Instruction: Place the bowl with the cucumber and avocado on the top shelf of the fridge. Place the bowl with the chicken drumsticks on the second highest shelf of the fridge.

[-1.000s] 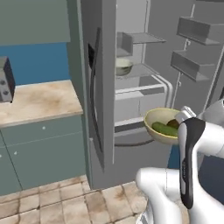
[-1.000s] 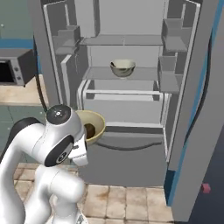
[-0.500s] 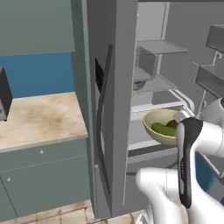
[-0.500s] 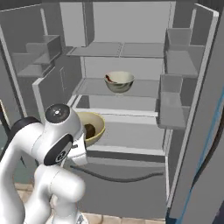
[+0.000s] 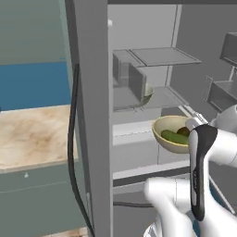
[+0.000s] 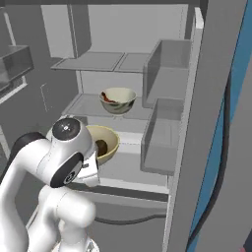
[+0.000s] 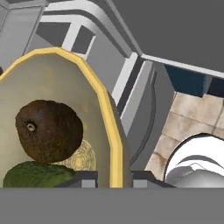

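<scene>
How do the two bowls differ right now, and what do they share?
The cucumber bowl holds green and dark brown pieces; the drumstick bowl holds reddish-brown meat. The cucumber bowl is carried in front of the fridge, its rim in the pincer; the drumstick bowl sits on a shelf. Both are round, cream-beige.

A beige marbled table [image 5: 32,136] sits left of the open door, over grey-green cabinets [image 5: 39,203]; a blue wall [image 5: 32,85] rises behind (plain, flat colour); tan floor tiles [image 7: 186,124] lie below.

The bowl with the chicken drumsticks [image 6: 118,100] sits on a shelf inside the fridge [image 6: 147,147]. The bowl with the cucumber and avocado [image 6: 106,142] hangs in front of it, toward 7 o'clock.
</scene>
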